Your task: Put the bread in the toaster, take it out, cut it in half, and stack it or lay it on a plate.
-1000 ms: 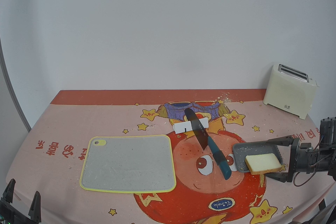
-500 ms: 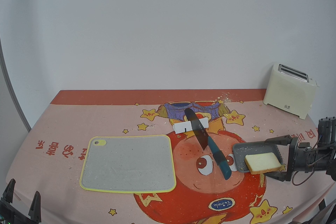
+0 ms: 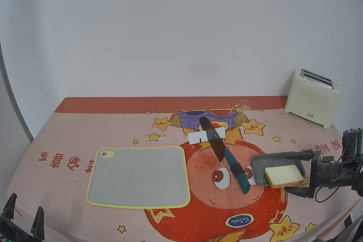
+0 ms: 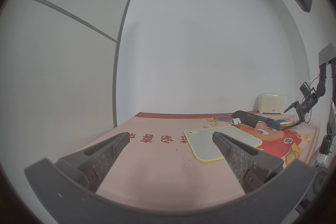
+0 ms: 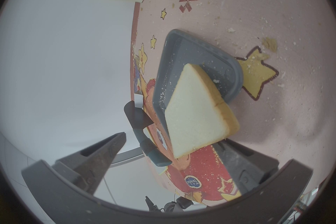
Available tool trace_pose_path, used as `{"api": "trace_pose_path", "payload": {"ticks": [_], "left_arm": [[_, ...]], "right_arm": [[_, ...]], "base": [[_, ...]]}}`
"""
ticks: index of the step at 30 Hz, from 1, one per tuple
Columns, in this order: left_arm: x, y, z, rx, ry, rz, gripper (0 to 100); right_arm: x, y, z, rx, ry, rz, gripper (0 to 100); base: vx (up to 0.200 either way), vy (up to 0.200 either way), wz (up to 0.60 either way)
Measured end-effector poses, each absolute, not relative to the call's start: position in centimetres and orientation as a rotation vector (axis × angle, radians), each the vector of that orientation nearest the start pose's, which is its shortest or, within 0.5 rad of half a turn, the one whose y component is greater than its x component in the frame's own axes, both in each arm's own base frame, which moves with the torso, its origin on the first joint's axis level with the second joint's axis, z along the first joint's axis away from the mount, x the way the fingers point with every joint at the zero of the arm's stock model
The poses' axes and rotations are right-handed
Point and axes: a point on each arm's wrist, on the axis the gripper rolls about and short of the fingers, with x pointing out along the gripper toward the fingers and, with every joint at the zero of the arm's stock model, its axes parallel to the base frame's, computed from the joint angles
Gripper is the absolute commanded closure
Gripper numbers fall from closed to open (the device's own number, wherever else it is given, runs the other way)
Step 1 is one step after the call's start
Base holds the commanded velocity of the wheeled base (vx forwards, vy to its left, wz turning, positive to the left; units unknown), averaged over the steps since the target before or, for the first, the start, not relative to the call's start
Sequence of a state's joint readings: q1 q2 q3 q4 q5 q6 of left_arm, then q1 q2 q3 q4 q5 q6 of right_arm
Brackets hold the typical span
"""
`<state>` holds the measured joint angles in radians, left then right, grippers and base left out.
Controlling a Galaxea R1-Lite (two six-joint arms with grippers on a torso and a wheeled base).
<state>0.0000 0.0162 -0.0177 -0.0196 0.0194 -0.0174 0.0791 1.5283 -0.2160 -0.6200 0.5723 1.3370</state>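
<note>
A slice of bread [image 3: 284, 175] lies on the near edge of a grey plate [image 3: 272, 160], overhanging it, at the table's right. My right gripper [image 3: 288, 173] is open, one finger on each side of the slice [image 5: 196, 109]; I cannot tell whether they touch it. The cream toaster [image 3: 314, 97] stands at the back right corner, both slots free. A knife [image 3: 227, 155] with a teal handle leans on a small white holder [image 3: 206, 136] in the middle. My left gripper [image 4: 170, 137] hangs open by the table's near left corner, holding nothing.
A grey cutting board [image 3: 138, 176] with a yellow rim lies left of centre, nothing on it. Crumbs are scattered over the printed tablecloth. The knife handle ends close to the plate's left side. The wall runs behind the table.
My right gripper has sunk slightly and its fingers have drawn a little closer around the bread slice. The bread, knife and left arm have stayed put.
</note>
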Motion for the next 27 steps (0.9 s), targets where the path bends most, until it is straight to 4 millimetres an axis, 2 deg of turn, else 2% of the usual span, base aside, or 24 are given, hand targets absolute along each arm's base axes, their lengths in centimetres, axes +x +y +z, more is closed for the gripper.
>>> {"api": "trace_pose_path", "payload": {"ticks": [17, 27], "left_arm": [[-2.3, 0.0, 8.3, -0.018, -0.021, 0.019, 0], [-2.3, 0.0, 8.3, -0.017, -0.021, 0.019, 0]], "right_arm": [[17.4, 2.7, 7.4, 1.404, 1.072, 0.030, 100], [17.7, 2.8, 8.7, 1.399, 1.014, 0.076, 100]], "base": [[0.000, 0.000, 0.00], [0.000, 0.000, 0.00]]}}
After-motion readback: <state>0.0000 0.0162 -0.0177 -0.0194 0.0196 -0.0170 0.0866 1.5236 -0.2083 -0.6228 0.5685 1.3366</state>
